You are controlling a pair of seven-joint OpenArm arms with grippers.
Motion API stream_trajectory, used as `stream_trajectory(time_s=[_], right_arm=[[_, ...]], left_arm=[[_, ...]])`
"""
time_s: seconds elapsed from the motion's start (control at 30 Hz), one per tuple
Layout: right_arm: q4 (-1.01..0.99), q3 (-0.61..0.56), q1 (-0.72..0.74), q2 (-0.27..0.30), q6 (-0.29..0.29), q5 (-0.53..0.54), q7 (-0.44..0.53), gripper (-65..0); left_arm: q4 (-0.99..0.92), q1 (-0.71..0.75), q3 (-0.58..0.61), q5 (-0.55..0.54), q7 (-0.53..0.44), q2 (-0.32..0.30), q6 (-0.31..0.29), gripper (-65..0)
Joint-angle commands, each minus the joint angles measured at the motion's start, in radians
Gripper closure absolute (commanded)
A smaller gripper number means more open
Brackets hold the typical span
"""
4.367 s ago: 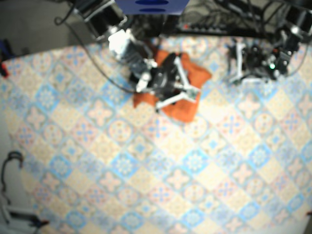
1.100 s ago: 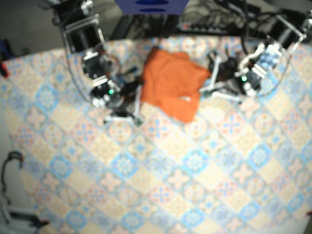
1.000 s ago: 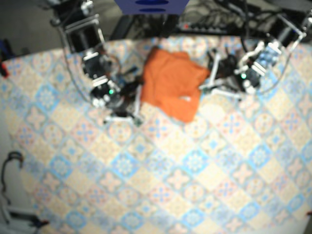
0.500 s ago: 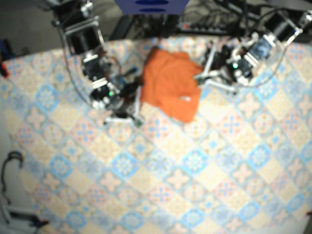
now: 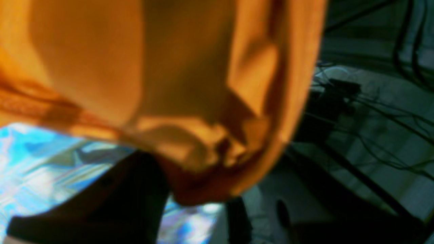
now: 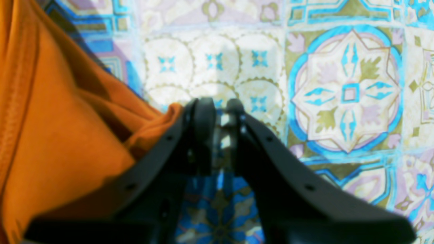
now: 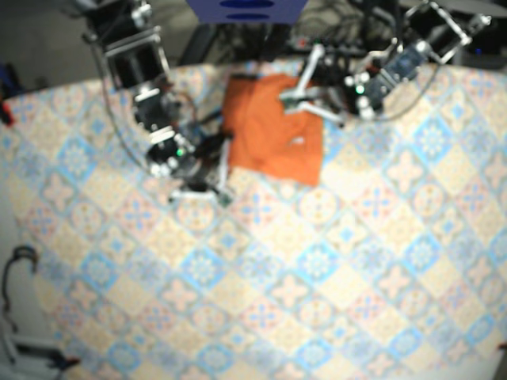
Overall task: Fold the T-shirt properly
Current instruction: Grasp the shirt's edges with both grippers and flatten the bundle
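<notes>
1. The patterned table [image 7: 317,261] carries the orange T-shirt [image 7: 269,138], which lies folded near the far edge, between the arms.
2. The left gripper [image 7: 289,96] is at the shirt's far right corner, pinching a bunched fold raised off the table.
3. The right gripper [image 6: 219,113] is beside the shirt's edge. Its fingers [image 6: 203,115] are nearly together and empty, and one touches the cloth.

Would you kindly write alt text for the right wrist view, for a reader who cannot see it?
The right gripper, its black jaws nearly closed on nothing, sits at the edge of a rumpled orange T-shirt on a blue-patterned tablecloth.
</notes>
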Motion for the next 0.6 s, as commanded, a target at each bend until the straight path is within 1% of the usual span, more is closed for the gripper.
stream_trajectory(time_s=[0.0, 0.17, 0.57], right_arm=[[-0.003, -0.005, -0.001, -0.001, 0.015, -0.004, -0.036, -9.3], [-0.003, -0.005, -0.001, -0.001, 0.015, -0.004, -0.036, -9.3], [-0.003, -0.006, -0.001, -0.001, 0.015, -0.004, -0.036, -9.3]], left_arm=[[0.013, -0.030, -0.012, 0.005, -0.004, -0.011, 0.007, -14.3], [0.013, -0.061, -0.012, 0.003, -0.001, -0.011, 0.009, -14.3], [0.013, -0.073, -0.018, 0.005, -0.003, -0.014, 0.010, -14.3]])
